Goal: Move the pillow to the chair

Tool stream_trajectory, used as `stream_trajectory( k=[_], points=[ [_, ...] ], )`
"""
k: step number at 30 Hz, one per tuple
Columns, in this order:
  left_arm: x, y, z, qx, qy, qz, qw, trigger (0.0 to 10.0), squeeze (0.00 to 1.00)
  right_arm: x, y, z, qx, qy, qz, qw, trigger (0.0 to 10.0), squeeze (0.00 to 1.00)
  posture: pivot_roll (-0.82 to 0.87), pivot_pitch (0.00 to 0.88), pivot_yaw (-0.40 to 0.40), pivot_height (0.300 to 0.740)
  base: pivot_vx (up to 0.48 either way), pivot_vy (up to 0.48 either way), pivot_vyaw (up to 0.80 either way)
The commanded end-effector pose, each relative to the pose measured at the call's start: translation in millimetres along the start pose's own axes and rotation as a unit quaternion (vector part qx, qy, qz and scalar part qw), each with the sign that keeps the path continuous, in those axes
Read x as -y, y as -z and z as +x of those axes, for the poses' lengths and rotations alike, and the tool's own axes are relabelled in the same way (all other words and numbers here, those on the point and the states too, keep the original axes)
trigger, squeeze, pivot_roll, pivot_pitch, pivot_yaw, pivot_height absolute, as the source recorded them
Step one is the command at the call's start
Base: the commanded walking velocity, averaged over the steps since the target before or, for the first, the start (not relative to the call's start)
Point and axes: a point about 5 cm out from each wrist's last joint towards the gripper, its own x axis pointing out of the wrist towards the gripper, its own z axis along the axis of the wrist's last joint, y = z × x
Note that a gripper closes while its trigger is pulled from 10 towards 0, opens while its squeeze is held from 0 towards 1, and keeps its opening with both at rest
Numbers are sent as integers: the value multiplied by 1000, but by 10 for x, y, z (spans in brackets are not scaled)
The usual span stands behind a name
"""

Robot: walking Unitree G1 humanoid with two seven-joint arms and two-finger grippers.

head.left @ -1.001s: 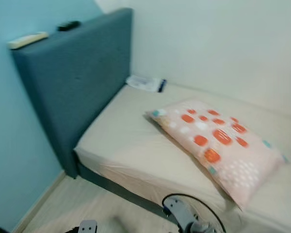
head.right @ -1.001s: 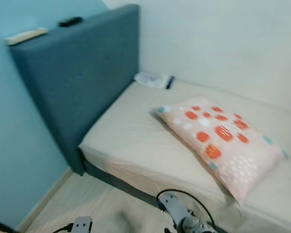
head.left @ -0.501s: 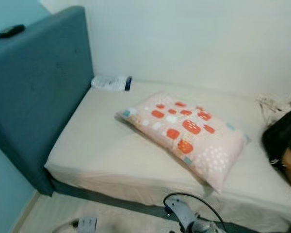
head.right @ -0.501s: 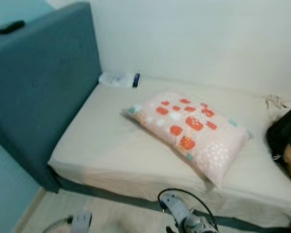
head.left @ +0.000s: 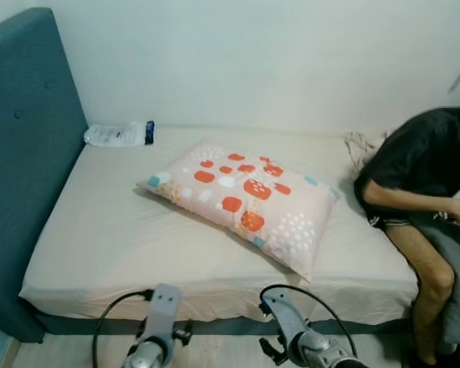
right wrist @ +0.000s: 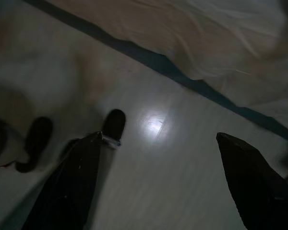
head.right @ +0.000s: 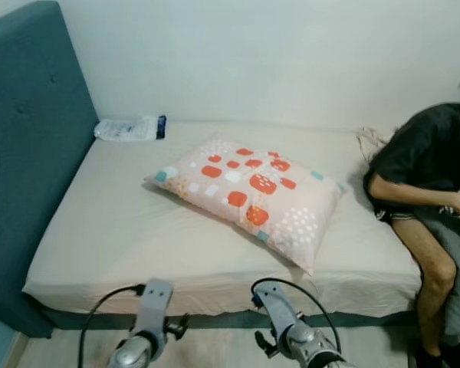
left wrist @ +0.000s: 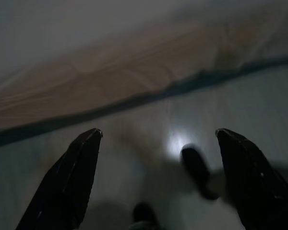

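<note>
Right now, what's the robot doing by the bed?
It stands facing the bed. The pillow with orange spots lies flat on the mattress, untouched. Both arms hang low over the floor, the left gripper and the right gripper open and empty. A person sits at the bed's right end.

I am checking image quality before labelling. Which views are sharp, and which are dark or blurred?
Left and right eye views: bright, evenly lit and sharp on the pillow and bed. Left wrist view: very dark, soft, with a glare spot on the floor. Right wrist view: dim, blurred at the edges, with a similar glare spot.
</note>
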Motion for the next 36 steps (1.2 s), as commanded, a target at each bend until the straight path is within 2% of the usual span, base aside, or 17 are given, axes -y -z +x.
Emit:
stream_trajectory(
  k=[1,5,15,17,25,36],
  points=[
    [32,-26,16,0,12,15,1000,10000,0,-65,61,7,-12,-13,-16,1000,10000,0,-7,59,-47,709,0,0,-681],
    [49,-21,18,-3,15,17,1000,10000,0,-76,50,11,-10,-14,-15,1000,10000,0,-9,60,-41,709,0,0,-681],
    [4,57,-12,-18,0,26,1000,10000,0,-124,0,23,4,-23,-24,999,10000,0,-8,47,-38,709,0,0,0],
    [-49,34,-3,-18,-13,17,1000,10000,0,-144,-9,28,6,-26,-33,999,10000,0,0,44,-46,709,0,-360,0],
    [-65,10,8,-17,-20,19,999,10000,0,-163,-10,32,3,-30,-45,999,10000,0,3,43,-51,709,0,-432,0],
    [-50,43,-2,-22,-25,14,999,10000,0,-152,22,27,-3,-26,-45,999,10000,0,3,37,-54,709,0,0,0]
  ],
)
